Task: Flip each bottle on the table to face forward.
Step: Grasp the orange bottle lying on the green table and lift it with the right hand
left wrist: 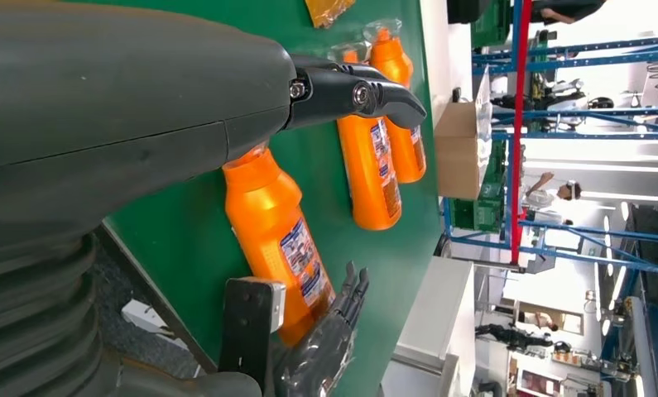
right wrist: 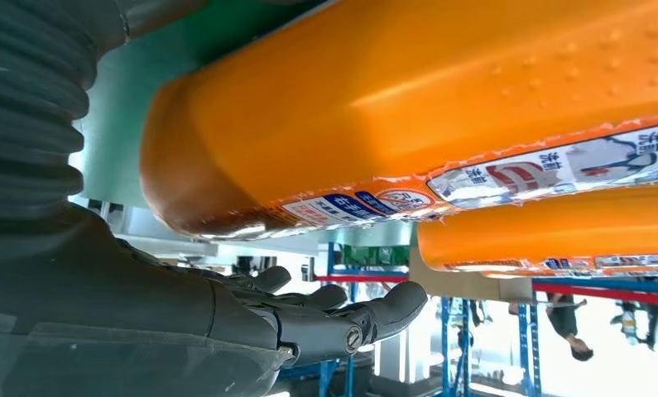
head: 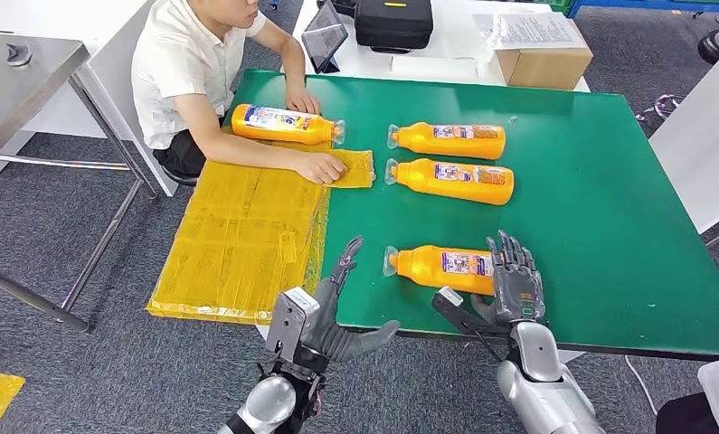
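Right hand, fingers spread wide, flanks the nearest orange bottle's base, apparently ready to flip it; left hand waits open beside its cap.

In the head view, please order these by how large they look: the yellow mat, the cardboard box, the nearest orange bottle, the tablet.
1. yellow mat
2. nearest orange bottle and cardboard box: they look alike, and the bottle lies nearer the camera, so I leave them unranked.
3. tablet

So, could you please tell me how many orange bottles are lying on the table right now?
4. One lies by the person's hands at the yellow mat; two lie side by side mid-table; one lies nearest the robot, beside its right hand. None seems hidden.
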### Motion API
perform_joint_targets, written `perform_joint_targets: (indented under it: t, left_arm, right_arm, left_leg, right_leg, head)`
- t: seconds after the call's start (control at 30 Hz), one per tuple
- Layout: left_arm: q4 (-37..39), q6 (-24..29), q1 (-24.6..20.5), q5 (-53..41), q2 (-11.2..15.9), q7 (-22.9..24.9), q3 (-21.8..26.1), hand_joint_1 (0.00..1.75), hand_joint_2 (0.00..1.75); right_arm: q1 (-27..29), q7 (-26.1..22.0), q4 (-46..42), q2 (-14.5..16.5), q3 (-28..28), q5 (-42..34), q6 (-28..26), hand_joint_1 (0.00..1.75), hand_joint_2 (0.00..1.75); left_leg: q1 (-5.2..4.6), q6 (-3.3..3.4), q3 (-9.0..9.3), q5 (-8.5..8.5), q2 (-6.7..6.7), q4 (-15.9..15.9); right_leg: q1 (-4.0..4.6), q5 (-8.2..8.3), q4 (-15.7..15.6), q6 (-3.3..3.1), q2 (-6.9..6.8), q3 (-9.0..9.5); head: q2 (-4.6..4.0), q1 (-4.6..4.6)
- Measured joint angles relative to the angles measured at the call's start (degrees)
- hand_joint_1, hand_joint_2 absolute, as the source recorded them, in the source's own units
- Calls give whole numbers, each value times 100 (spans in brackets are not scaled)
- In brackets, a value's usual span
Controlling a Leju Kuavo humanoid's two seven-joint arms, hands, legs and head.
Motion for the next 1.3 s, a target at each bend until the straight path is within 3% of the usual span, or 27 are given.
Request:
perform_joint_targets:
  t: [0.1,0.23,0.27,0.4,0.8,1.03,1.2,1.3]
  left_arm:
    - [0,-3,2,2,0,4,3,0,175]
    - [0,-14,3,1,0,31,7,0,175]
    - [0,-25,3,0,0,51,7,0,175]
    - [0,-108,2,-1,0,101,7,0,175]
    - [4,-221,0,20,0,123,2,0,175]
    - [4,-248,0,99,0,111,1,0,175]
    - [4,-154,1,232,2,-87,6,0,175]
    - [2,-78,1,271,2,-217,11,0,175]
  right_arm:
    - [2,20,-17,16,-2,-2,24,3,175]
    - [2,89,-26,29,-7,-58,191,168,175]
    - [-2,132,-26,32,-11,-98,306,175,175]
    - [-123,110,102,16,-74,-341,601,175,175]
    - [-530,-489,945,-25,-365,-885,641,175,175]
    - [-539,-1064,1052,-14,-537,-1343,638,175,175]
    - [-465,-1914,972,63,-699,-2266,729,175,175]
    - [-388,-2141,795,121,-762,-2638,877,175,175]
  left_leg:
    - [0,0,3,0,0,0]
    - [0,0,6,0,1,0]
    - [0,0,7,0,1,0]
    - [0,0,15,0,0,0]
    - [1,9,73,-13,-3,-1]
    - [0,18,98,-23,-1,-1]
    - [0,19,99,-21,4,-1]
    - [1,18,101,-24,22,-1]
  right_leg:
    - [0,0,0,0,0,3]
    - [0,0,0,0,0,5]
    - [0,0,0,0,1,5]
    - [0,0,-1,0,0,9]
    - [1,-13,-15,5,0,24]
    - [0,-18,-19,12,1,41]
    - [1,-12,-18,14,3,100]
    - [1,-11,-18,14,15,98]
  head:
    - [0,0]
    - [0,-1]
    - [0,-1]
    - [0,1]
    - [0,1]
    - [0,2]
    - [0,3]
    - [0,2]
